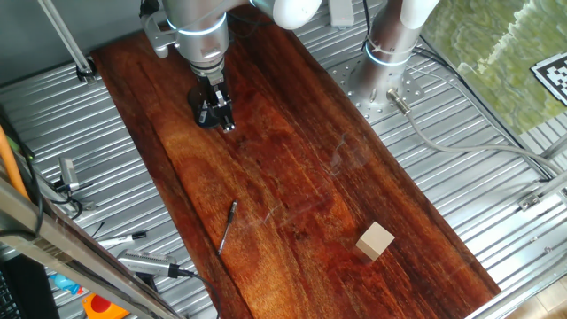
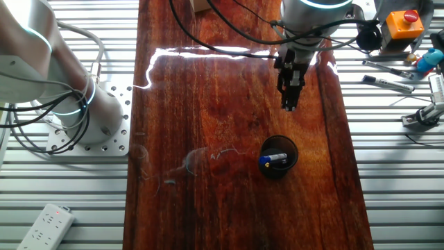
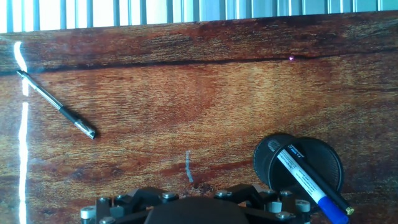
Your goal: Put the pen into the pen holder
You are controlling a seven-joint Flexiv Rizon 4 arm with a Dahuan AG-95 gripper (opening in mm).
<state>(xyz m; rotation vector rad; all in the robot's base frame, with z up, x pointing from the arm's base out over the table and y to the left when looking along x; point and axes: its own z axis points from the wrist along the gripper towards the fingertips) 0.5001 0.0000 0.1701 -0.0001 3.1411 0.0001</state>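
The pen (image 1: 228,228) lies flat on the dark wooden board, slim and dark with a silvery end; in the hand view it (image 3: 56,104) lies at the far left. The pen holder (image 2: 278,157) is a small black round cup with a blue pen (image 2: 275,160) lying across it. It also shows at lower right in the hand view (image 3: 326,163). My gripper (image 2: 290,104) hangs above the board beside the holder, far from the pen, with the fingers wide open and nothing in them. In the first fixed view the gripper (image 1: 219,120) covers the holder.
A tan wooden cube (image 1: 376,240) stands near the board's near end. Thick markers (image 1: 146,261) lie on the metal table beside the board. An orange button box (image 2: 402,24) and more markers (image 2: 387,83) lie off the board. The arm's base (image 1: 390,44) stands alongside.
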